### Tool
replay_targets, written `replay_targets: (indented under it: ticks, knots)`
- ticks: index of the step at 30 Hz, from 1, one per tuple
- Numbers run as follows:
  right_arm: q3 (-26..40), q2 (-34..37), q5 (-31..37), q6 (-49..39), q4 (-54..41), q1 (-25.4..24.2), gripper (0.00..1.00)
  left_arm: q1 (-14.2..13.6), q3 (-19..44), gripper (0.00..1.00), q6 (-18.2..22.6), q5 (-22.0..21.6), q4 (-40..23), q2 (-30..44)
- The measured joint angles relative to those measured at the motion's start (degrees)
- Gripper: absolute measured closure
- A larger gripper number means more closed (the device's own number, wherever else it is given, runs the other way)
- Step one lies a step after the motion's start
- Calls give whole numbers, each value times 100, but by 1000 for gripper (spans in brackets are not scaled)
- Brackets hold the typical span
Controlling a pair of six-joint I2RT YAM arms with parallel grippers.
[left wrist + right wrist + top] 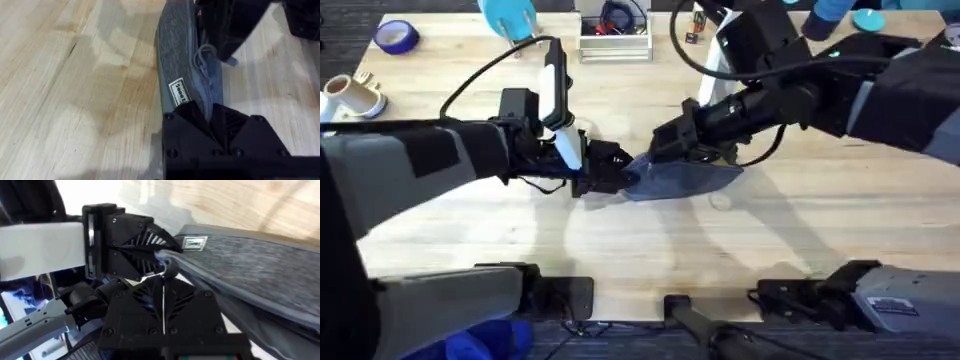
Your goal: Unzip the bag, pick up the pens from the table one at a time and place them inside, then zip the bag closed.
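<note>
Two grippers meet at one end of the bag (pixel 682 180), which is held up above the middle of the table (pixel 650 250). The left gripper (pixel 209 114) has its jaws closed on the pouch's end, just beside the small white label (pixel 180 92). The right gripper (pixel 164 282) has its jaws pressed together on what looks like the metal zipper pull (pixel 169 269), right against the left one. No pens can be made out on the wood around the pouch. Whether the zip is being opened or closed I cannot tell; with the pull at the very end, it is either just starting or just finishing.
</note>
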Motion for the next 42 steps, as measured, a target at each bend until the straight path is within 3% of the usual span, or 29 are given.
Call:
replay_targets:
  ticks: [42]
  knots:
    - [0, 0, -164, -547, -871, -1380, 969, 0, 0, 958, 0, 4, 0, 0]
